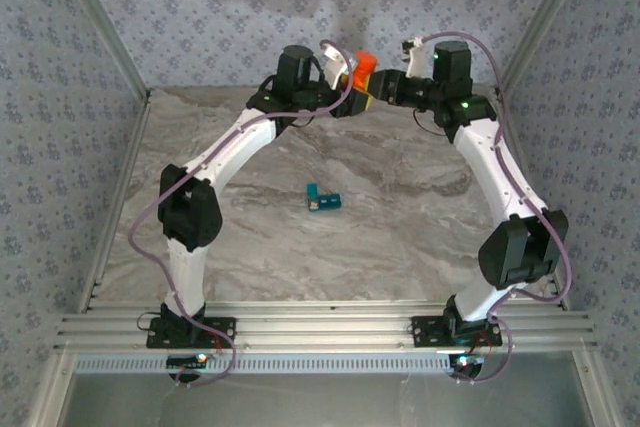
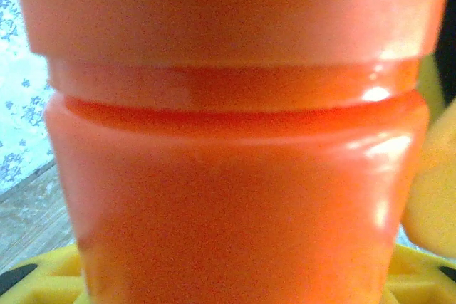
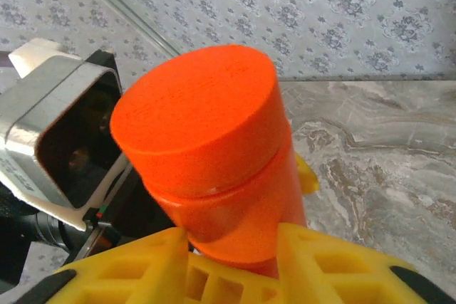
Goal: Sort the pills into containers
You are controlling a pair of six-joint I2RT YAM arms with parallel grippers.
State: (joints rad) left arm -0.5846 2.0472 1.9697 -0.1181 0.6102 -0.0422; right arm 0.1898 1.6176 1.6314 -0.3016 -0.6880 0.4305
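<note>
While seemingly aloft, left gripper [image 1: 349,97] around bottle and right gripper [image 1: 379,88] opening beside it

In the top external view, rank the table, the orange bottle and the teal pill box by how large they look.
1. The table, by far the largest.
2-3. The orange bottle and the teal pill box look about alike. The bottle is partly hidden and held up nearer the camera, so no ranking between them.

The place looked like a laboratory test cell for robots: two arms [image 1: 222,157] were bolted on aluminium rails [image 1: 320,332] at the near edge of a marble-patterned table [image 1: 400,242], and walls [image 1: 230,7] with a flower pattern (held in bare metal frames [image 1: 100,19]) closed it on three sides.
</note>
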